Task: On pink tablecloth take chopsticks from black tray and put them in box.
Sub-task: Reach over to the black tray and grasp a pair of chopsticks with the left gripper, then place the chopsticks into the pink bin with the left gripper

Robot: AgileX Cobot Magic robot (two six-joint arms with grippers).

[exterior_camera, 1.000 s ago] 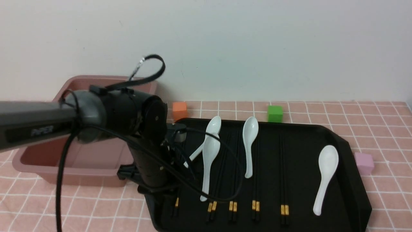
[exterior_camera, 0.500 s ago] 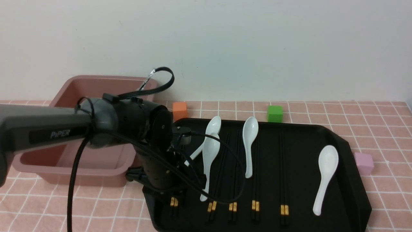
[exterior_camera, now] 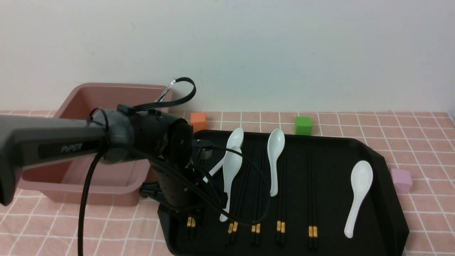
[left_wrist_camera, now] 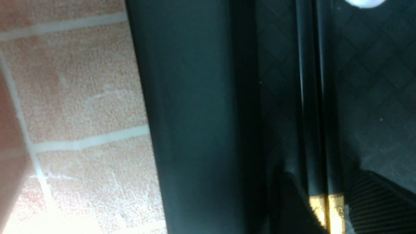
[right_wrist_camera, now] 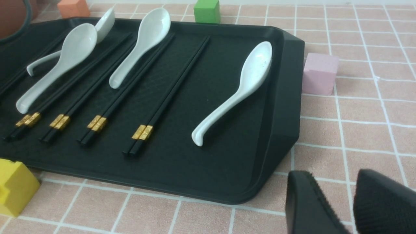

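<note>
On the far left, the left arm point(exterior_camera: 53, 142) carries the only writing that can be read, the pale word "PiPER". Behind it the box point(exterior_camera: 106, 87) stands on the pink tablecloth point(exterior_camera: 419, 142), to the left of the black tray point(exterior_camera: 330, 156).

Five pairs of chopsticks point(exterior_camera: 280, 192) lie in the tray, side by side. Each long axis runs from the robot's side toward the wall, with the gold-banded thick ends near the robot and the thin tips far. The left gripper point(left_wrist_camera: 330, 198) is low over the leftmost pair point(exterior_camera: 191, 222), close to its gold bands. Its jaws stand apart, one on each side of this pair, which lies on the tray floor.

Four white spoons point(exterior_camera: 275, 156) lie among the pairs, two of them overlapping. An orange cube point(exterior_camera: 198, 121) and a green cube point(exterior_camera: 303, 125) stand at the tray's far edge, a lilac cube point(exterior_camera: 401, 179) at its right edge, and a yellow block point(right_wrist_camera: 14, 187) at its near edge.

The right gripper point(right_wrist_camera: 350, 208) is over the cloth by the tray's near right corner, its jaws part open, with nothing between them.
</note>
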